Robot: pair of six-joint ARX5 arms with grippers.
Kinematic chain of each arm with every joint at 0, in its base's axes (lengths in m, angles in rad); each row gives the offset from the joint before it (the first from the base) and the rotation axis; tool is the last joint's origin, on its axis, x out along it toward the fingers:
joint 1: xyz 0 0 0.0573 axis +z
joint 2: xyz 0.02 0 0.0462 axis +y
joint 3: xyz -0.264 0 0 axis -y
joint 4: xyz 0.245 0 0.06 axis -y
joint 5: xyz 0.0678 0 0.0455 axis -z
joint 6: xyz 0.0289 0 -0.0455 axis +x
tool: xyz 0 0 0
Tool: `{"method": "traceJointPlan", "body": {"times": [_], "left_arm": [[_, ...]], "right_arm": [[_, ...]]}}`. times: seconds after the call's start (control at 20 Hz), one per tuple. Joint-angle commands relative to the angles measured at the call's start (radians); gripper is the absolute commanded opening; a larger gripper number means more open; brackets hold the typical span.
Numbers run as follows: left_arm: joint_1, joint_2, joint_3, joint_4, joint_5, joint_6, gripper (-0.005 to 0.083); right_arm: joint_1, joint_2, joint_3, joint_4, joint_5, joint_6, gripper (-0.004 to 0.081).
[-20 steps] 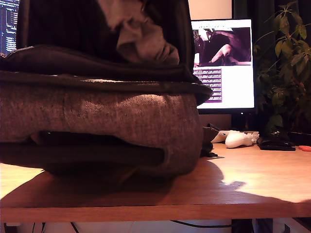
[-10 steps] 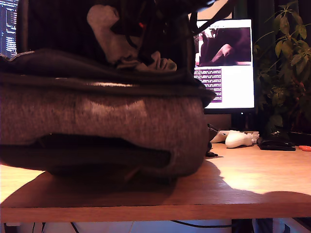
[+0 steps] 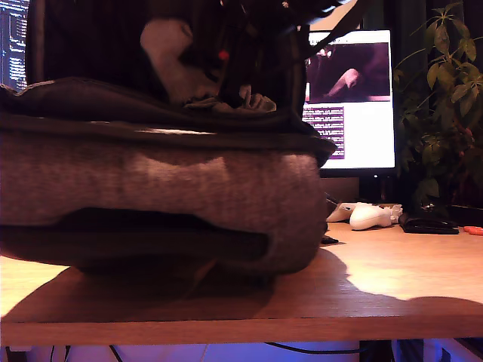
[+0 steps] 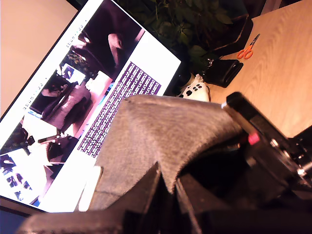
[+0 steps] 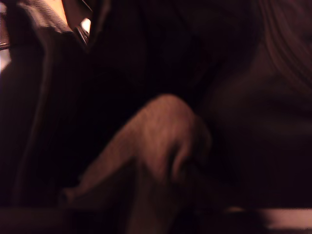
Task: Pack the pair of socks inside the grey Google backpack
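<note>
Right now the large grey-brown woven herringbone backpack (image 3: 151, 188) lies on its side on the wooden table (image 3: 392, 286), filling most of the exterior view's left and middle. Its upper flap stands raised, showing black lining behind.

Inside that opening, against the dark lining, sits the pair of socks (image 3: 170, 49), a small bundle of soft light-grey knit with paler folds; part of it rests on the dark zipper rim of the backpack. A dark arm reaches down beside it from the top of the exterior view, with a small red dot on its body.

My first gripper (image 4: 168, 195) is clamped on a peak of the backpack's woven fabric, its two dark jaws pinched together on the cloth and holding that flap up. Beside the fabric in the first wrist view a black block with a red mark is near.

My second gripper looks into the dark interior, where a pale knit fold of the socks (image 5: 156, 141) shows; the picture is too dim and blurred to show its jaws, so I cannot tell whether they are apart or closed.

Behind the backpack a lit computer monitor (image 3: 355, 98) stands, with a white plastic game controller (image 3: 370, 217), a black pouch (image 3: 429, 224) and a leafy green plant (image 3: 445, 90) toward the exterior view's right. Orange-handled scissors (image 4: 248, 48) lie on the table.
</note>
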Motion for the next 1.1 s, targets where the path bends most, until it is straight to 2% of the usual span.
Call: {"method": "traceJointPlan", "body": {"times": [0.0, 0.35, 0.7, 0.9, 1.05], "left_arm": [[-0.009, -0.022, 0.030, 0.029, 0.013, 0.002, -0.0021], [-0.003, -0.022, 0.030, 0.029, 0.013, 0.002, -0.0021], [0.023, -0.022, 0.030, 0.015, 0.025, 0.002, -0.0021], [0.026, -0.022, 0.030, 0.007, 0.040, 0.002, -0.0021], [0.035, -0.022, 0.030, 0.007, 0.047, 0.002, -0.0021]], "right_arm": [[-0.005, 0.013, -0.005, -0.005, 0.038, 0.068, 0.0459], [0.063, 0.005, -0.002, -0.005, 0.126, 0.119, 0.0459], [0.138, -0.070, -0.002, -0.079, 0.232, 0.361, 0.0459], [0.178, -0.124, -0.002, -0.186, 0.304, 0.501, 0.0458], [0.223, -0.164, -0.002, -0.288, 0.311, 0.615, 0.0456]]}}
